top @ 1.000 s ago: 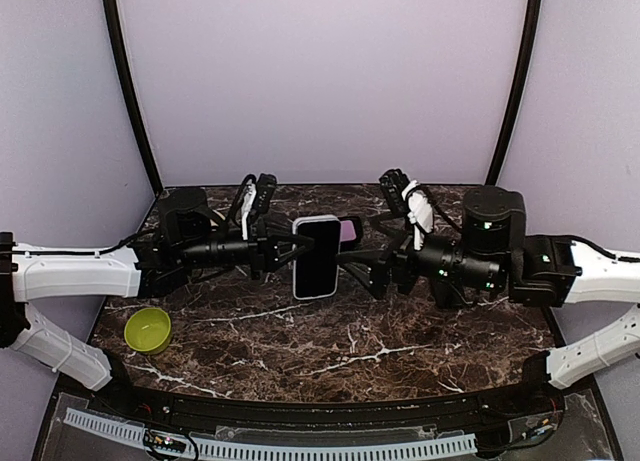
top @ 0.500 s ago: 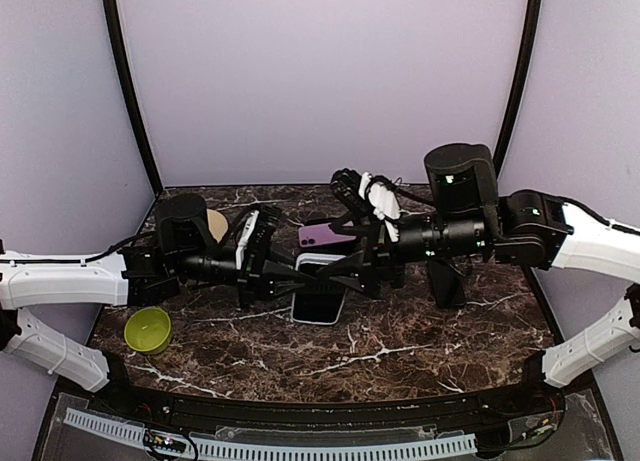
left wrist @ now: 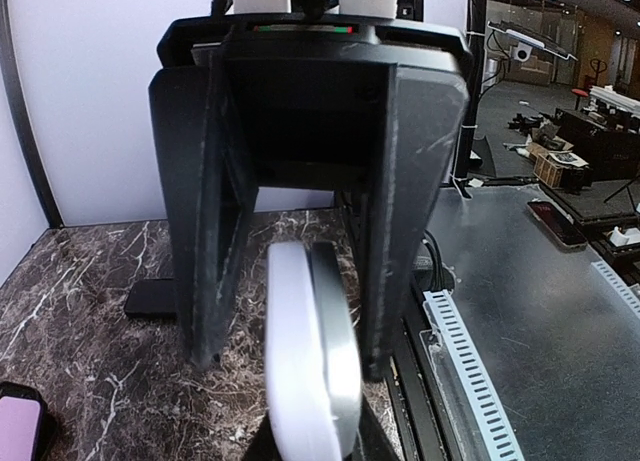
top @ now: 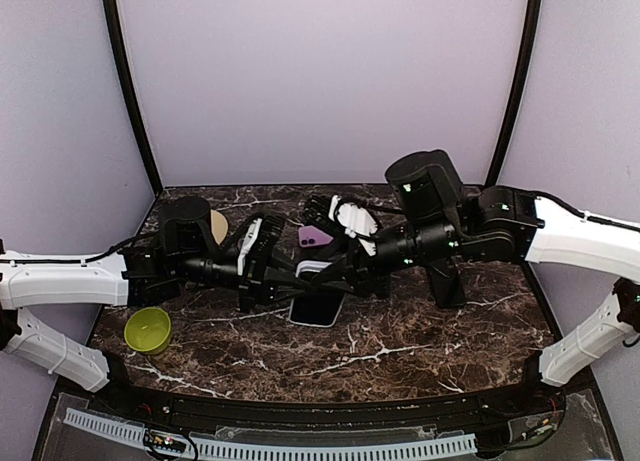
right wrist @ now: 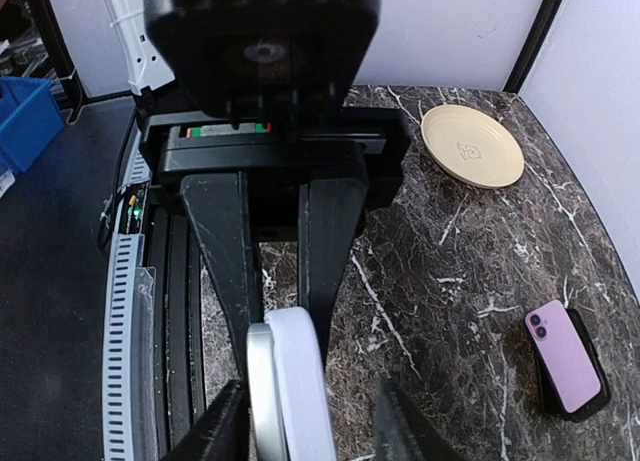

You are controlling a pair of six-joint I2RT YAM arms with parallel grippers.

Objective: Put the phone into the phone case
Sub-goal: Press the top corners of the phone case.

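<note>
Two grippers meet on the white slab [top: 318,309]: the left gripper [top: 298,281] is clamped on one end, the right gripper [top: 338,279] straddles the other end with jaws partly open and a gap still showing, and the purple phone [top: 316,237] lies flat just behind the slab, lenses up.

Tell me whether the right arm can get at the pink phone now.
Probably yes, after backing off. The pink phone lies uncovered behind both grippers; the right gripper stands with jaws astride the white phone that the left gripper holds.
</note>
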